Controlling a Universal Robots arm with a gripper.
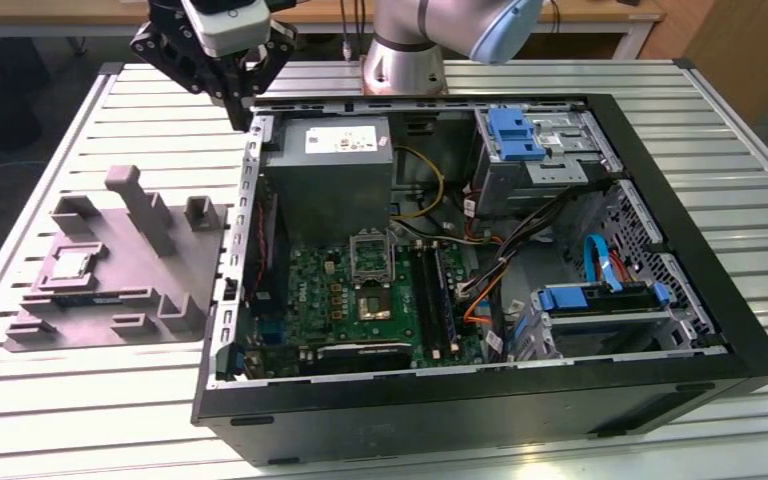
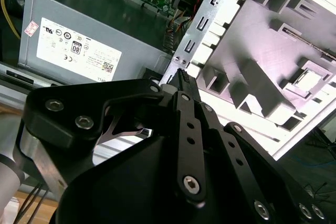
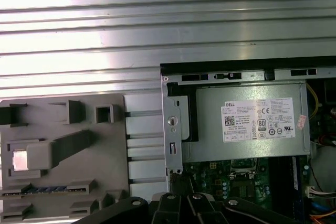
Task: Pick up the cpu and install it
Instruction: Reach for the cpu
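Note:
The cpu is a small pale silvery square lying flat in a recess of the grey moulded holder, at the exterior view's left beside the open computer case. It also shows in both wrist views, cpu and cpu. My black gripper hangs above the case's back corner by the power supply, well apart from the cpu. Its fingers lie together, shut on nothing. The dark socket sits on the green board inside the case.
The grey power supply stands just beside the gripper, with the case's metal wall between it and the holder. Upright posts rise from the holder. Drive cages with blue parts and cables fill the case's far side.

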